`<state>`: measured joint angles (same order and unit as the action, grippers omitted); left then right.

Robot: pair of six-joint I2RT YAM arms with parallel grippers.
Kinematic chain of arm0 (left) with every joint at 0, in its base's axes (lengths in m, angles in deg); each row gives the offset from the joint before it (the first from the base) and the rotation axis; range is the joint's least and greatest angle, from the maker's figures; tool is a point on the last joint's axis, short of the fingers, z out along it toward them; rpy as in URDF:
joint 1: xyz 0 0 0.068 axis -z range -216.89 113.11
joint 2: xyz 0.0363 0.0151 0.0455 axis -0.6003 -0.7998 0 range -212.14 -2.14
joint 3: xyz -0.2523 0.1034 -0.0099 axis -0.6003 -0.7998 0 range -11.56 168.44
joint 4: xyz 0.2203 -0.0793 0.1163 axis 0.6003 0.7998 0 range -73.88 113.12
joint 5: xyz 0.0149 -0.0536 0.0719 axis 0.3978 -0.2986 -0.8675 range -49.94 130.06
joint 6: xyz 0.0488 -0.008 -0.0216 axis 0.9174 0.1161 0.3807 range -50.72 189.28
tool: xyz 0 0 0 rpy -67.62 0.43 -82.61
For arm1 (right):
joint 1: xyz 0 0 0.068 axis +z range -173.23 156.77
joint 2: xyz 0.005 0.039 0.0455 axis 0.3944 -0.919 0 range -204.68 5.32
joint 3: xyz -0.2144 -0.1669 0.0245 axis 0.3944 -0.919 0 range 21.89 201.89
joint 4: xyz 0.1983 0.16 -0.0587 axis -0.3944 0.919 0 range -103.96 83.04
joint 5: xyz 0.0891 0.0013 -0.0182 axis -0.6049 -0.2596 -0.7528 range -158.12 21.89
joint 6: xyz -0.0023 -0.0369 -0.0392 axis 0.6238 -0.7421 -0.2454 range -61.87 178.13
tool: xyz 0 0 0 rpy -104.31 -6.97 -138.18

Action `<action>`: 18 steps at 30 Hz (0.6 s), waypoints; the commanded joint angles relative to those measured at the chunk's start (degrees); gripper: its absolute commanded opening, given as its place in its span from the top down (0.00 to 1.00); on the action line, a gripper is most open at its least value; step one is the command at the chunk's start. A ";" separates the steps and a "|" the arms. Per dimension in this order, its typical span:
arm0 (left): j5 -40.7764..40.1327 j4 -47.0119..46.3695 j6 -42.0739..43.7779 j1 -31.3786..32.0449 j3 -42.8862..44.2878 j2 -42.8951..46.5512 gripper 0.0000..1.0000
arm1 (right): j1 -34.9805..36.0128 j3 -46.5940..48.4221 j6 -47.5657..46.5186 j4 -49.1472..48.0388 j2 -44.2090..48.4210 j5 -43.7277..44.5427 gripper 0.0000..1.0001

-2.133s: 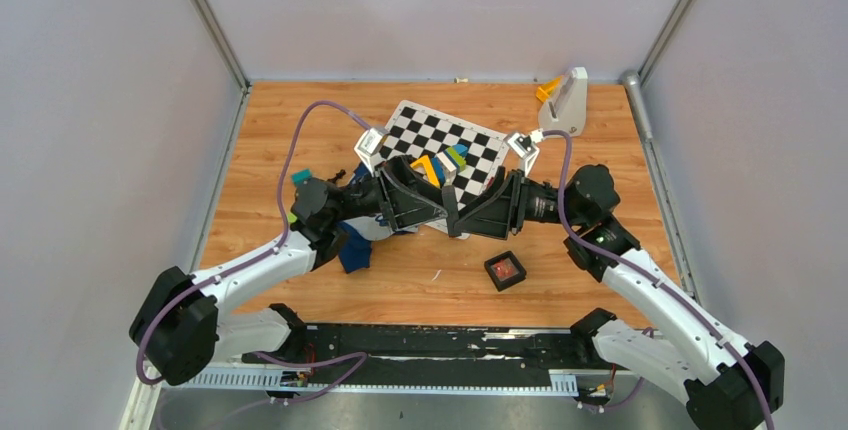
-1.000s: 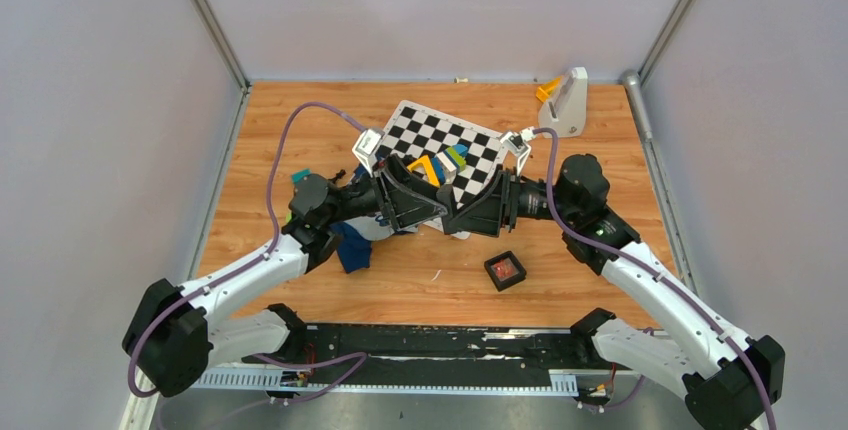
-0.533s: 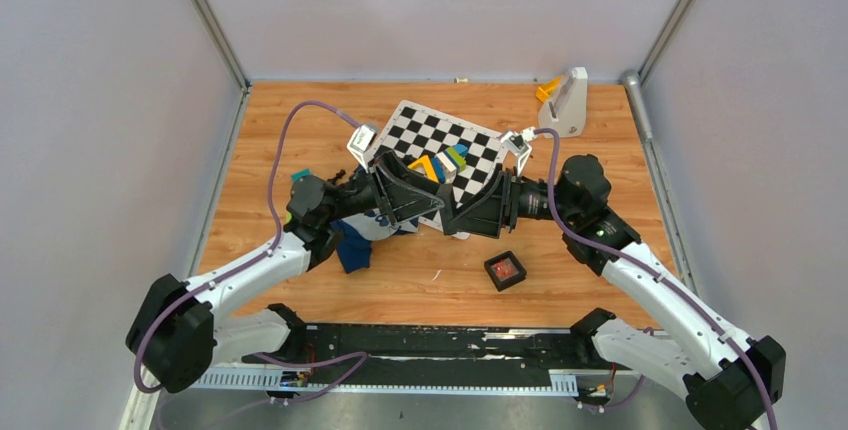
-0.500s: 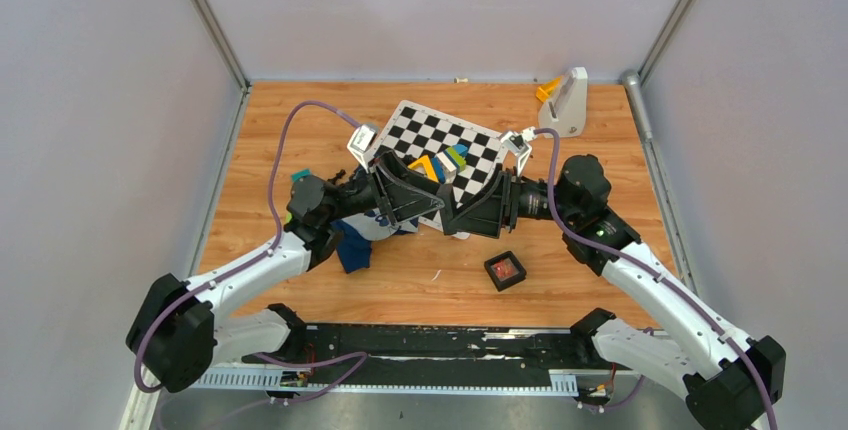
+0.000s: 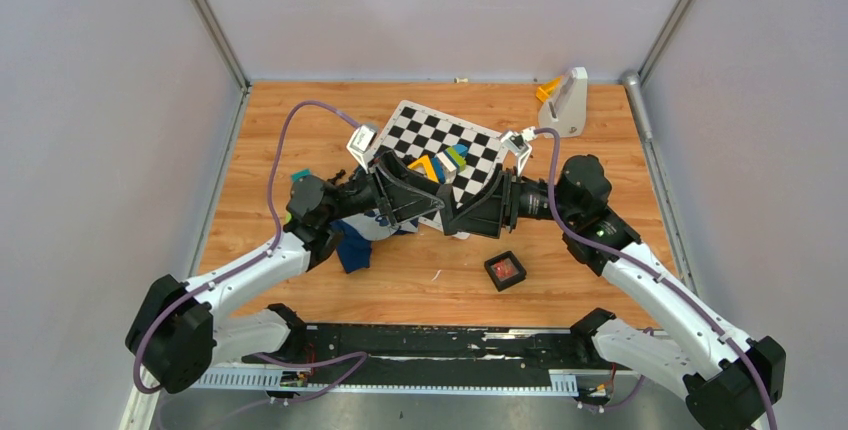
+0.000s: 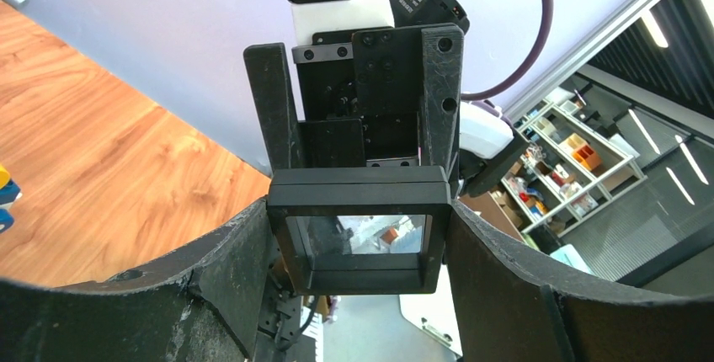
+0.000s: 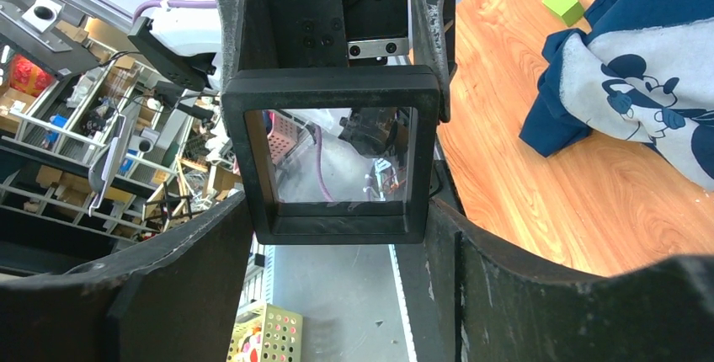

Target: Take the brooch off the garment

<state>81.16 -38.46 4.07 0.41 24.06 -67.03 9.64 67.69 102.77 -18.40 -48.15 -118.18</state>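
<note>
Above the table's middle my left gripper (image 5: 438, 208) and right gripper (image 5: 458, 216) meet tip to tip. Both are shut on one black square frame with a clear pane (image 6: 362, 274), each pair of fingers pressing two opposite sides. In the right wrist view the same frame (image 7: 337, 229) sits between my right gripper's (image 7: 333, 210) fingers, and in the left wrist view between my left gripper's (image 6: 362, 236). The garment (image 7: 640, 84) (image 5: 352, 248), navy with a pale cartoon print, lies crumpled under my left arm. A tiny orange-red piece, seemingly the brooch (image 5: 506, 269), lies in a small black box on the wood.
A checkered mat (image 5: 440, 135) lies behind the grippers with yellow, blue and green blocks (image 5: 432, 164) on it. A white stand with an orange piece (image 5: 566, 100) is at the back right. A green cube (image 7: 566, 6) and a teal block (image 5: 300, 176) sit left of the garment.
Over the last two seconds both wrists shifted slightly left and back, and my left fingers eased open a little on the frame. Both grippers have moved only slightly in the last half second.
</note>
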 commanded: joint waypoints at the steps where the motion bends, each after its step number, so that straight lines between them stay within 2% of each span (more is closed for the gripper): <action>1: 2.00 -1.75 2.77 -0.15 0.37 1.44 1.00 | 0.10 1.75 3.82 -5.83 0.74 -2.16 0.22; 7: 2.46 -1.77 2.72 -0.18 0.34 1.49 1.00 | 0.10 1.86 6.12 -8.64 0.00 -2.77 0.15; 18: 2.71 -1.59 2.22 -0.23 0.67 1.24 1.00 | 0.97 3.30 3.18 -5.86 -0.89 -0.69 0.12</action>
<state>83.08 -38.86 5.33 0.41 24.06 -66.28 9.81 67.78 107.69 -22.82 -49.02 -119.69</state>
